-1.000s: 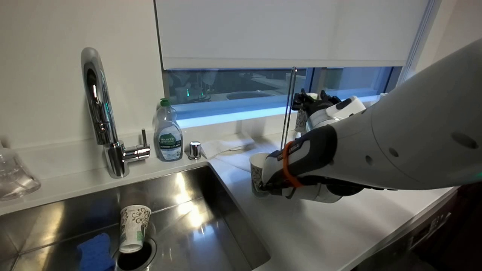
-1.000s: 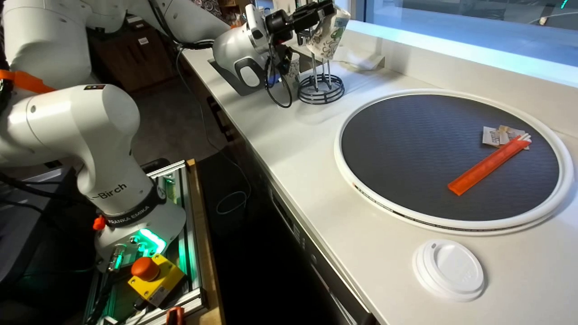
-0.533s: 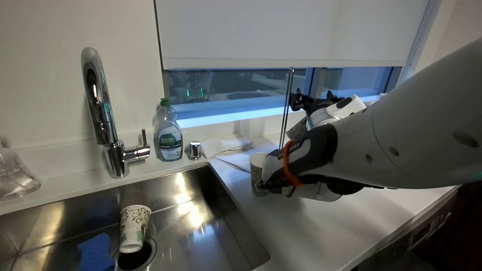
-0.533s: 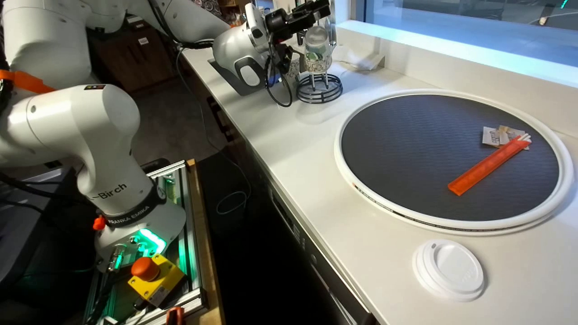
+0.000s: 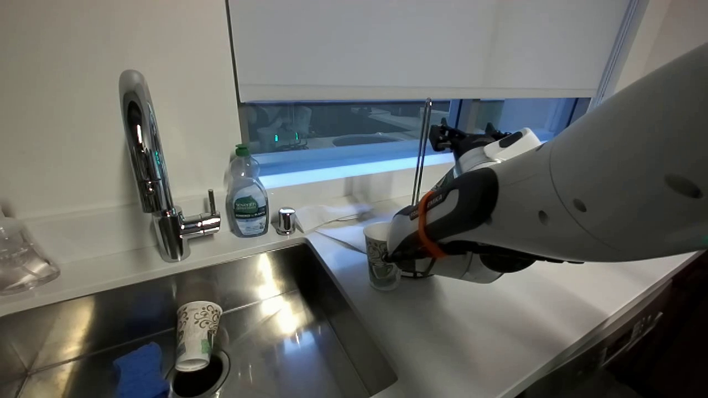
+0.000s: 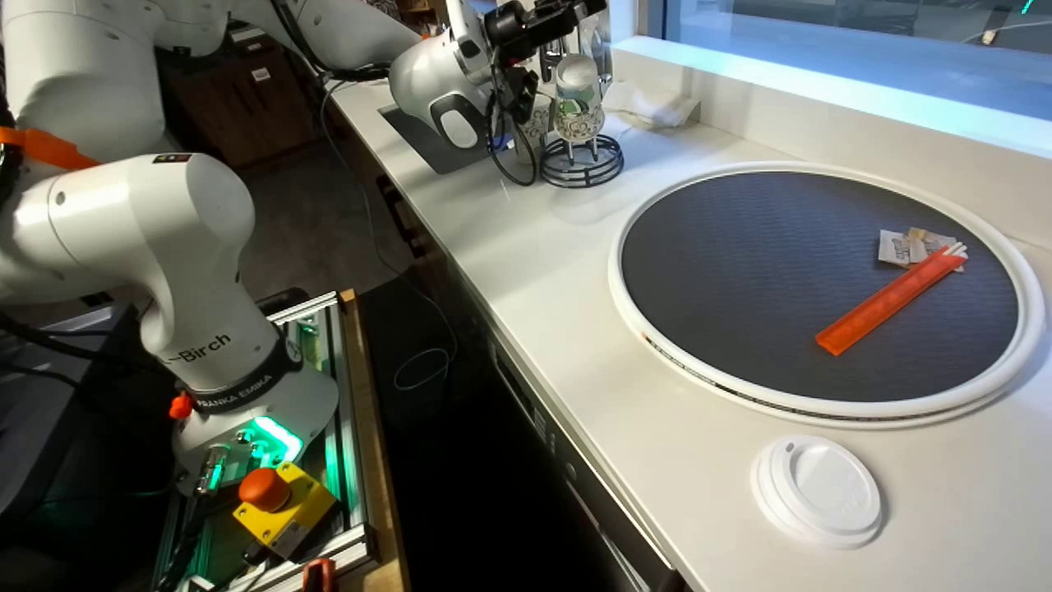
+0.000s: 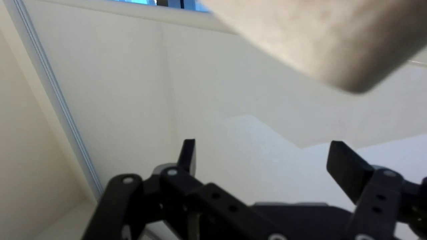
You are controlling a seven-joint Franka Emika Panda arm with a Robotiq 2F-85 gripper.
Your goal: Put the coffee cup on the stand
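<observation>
The stand [image 6: 582, 168], dark wire with a round base, rises on the counter; its tall loop [image 5: 423, 146] shows against the window. On it, upside down, rests the coffee cup [image 6: 579, 103], a white paper cup with brown swirls and a green mark. In an exterior view my arm hides most of that cup. Just above it my gripper [image 5: 466, 132] is open, with nothing between its fingers [image 7: 348, 170] in the wrist view. A blurred beige shape [image 7: 333, 40] fills that view's top right; it may be the cup, too close to tell.
Another patterned cup [image 5: 381, 265] stands upright on the counter beside the stand. A third cup [image 5: 196, 334] lies in the sink with a blue sponge [image 5: 141, 367]. Soap bottle [image 5: 249, 207] and tap [image 5: 146, 166] are behind. A round turntable [image 6: 781, 284] and white lids [image 6: 822, 493] are farther along.
The gripper has let go of the cup it held beside the stand's top. The cup has dropped down onto the stand, and the arm has since risen slightly.
</observation>
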